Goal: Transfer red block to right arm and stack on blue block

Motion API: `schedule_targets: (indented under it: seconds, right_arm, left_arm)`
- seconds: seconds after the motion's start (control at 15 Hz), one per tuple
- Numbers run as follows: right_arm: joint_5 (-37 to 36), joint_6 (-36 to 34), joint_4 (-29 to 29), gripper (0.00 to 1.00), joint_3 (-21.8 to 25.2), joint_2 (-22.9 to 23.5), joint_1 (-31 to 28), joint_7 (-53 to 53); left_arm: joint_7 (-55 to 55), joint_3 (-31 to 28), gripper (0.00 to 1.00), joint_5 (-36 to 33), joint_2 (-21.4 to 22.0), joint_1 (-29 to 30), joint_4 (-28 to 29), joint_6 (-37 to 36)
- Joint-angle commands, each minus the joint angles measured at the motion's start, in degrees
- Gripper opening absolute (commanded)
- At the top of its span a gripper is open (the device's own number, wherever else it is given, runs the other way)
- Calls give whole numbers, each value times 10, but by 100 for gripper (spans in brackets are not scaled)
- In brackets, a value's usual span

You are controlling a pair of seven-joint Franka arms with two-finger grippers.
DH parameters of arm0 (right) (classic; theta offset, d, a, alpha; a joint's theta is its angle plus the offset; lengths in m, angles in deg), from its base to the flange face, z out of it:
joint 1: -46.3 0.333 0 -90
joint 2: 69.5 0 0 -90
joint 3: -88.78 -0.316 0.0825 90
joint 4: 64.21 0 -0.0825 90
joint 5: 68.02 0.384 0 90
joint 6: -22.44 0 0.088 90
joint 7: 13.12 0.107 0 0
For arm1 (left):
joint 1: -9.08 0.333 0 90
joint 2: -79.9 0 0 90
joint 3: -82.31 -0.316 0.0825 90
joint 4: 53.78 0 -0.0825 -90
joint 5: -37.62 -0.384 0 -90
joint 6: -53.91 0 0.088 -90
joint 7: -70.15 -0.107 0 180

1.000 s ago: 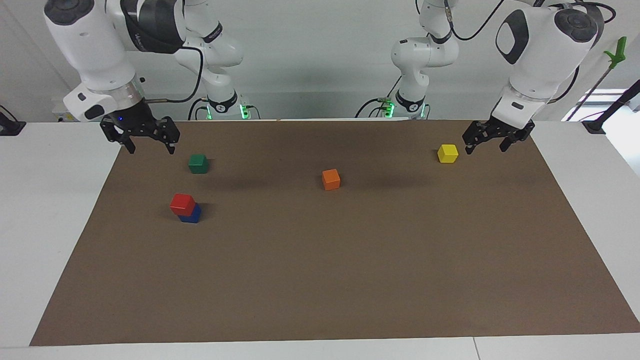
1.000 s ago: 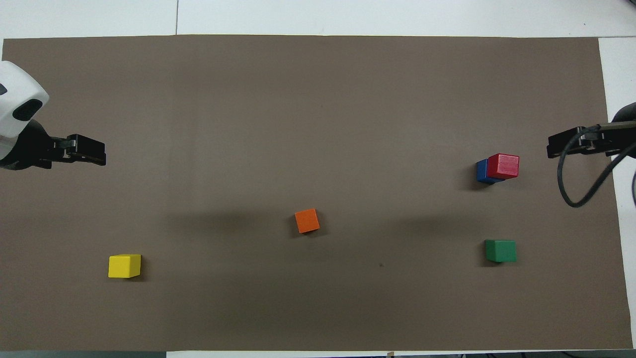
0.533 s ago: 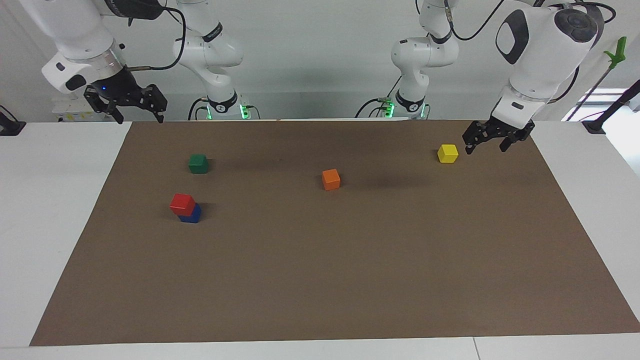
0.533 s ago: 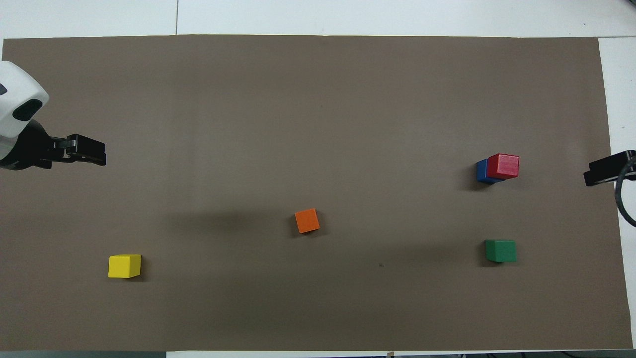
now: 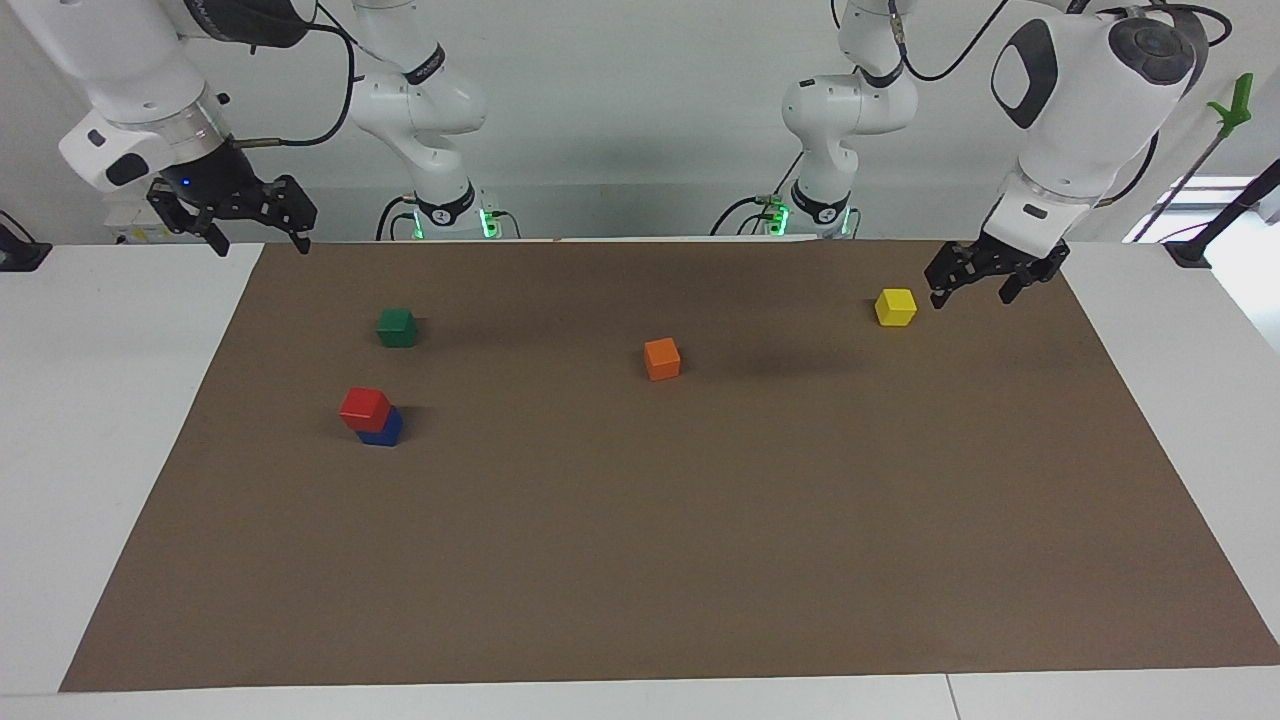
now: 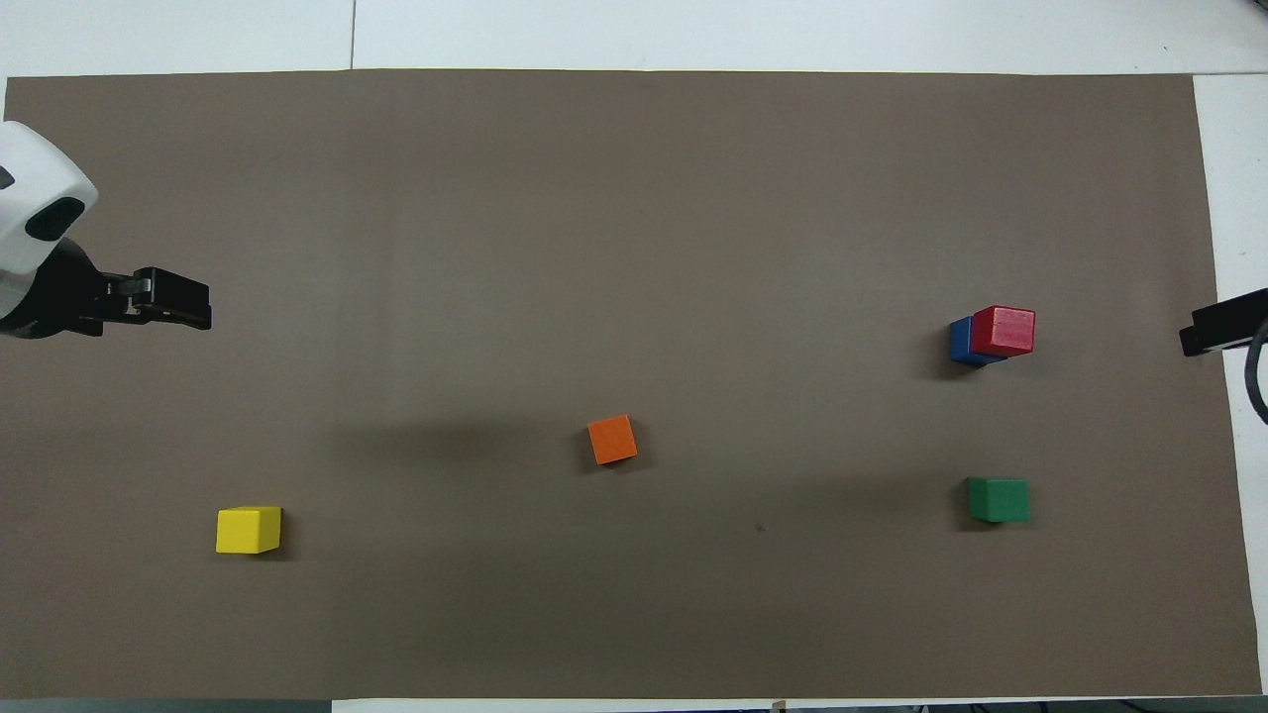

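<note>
The red block (image 5: 364,407) (image 6: 1003,331) rests on top of the blue block (image 5: 384,431) (image 6: 958,341), set a little off-centre, toward the right arm's end of the brown mat. My right gripper (image 5: 260,243) (image 6: 1204,332) hangs raised over the mat's edge at that end, open and empty, well clear of the stack. At the left arm's end my left gripper (image 5: 972,297) (image 6: 188,302) waits raised over the mat, open, holding nothing.
A green block (image 5: 397,327) (image 6: 998,499) lies nearer to the robots than the stack. An orange block (image 5: 662,358) (image 6: 612,440) sits mid-mat. The yellow block (image 6: 249,530) is near the left arm's end. The brown mat (image 5: 650,560) covers most of the white table.
My right gripper has risen and drawn back from over the mat out to the mat's edge. The left arm and all blocks have stayed put.
</note>
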Motion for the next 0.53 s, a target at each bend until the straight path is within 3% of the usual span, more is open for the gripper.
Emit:
schedule_targets:
  seconds: [0.0, 0.47]
  right_arm:
    - [12, 8, 3, 100, -3, 0, -9, -5]
    - [13, 11, 13, 100, -3, -6, -13, -1]
  left_arm:
    - [0, -3, 100, -7, 15, -2, 14, -4]
    - [-1, -3, 100, -7, 15, -2, 13, -4]
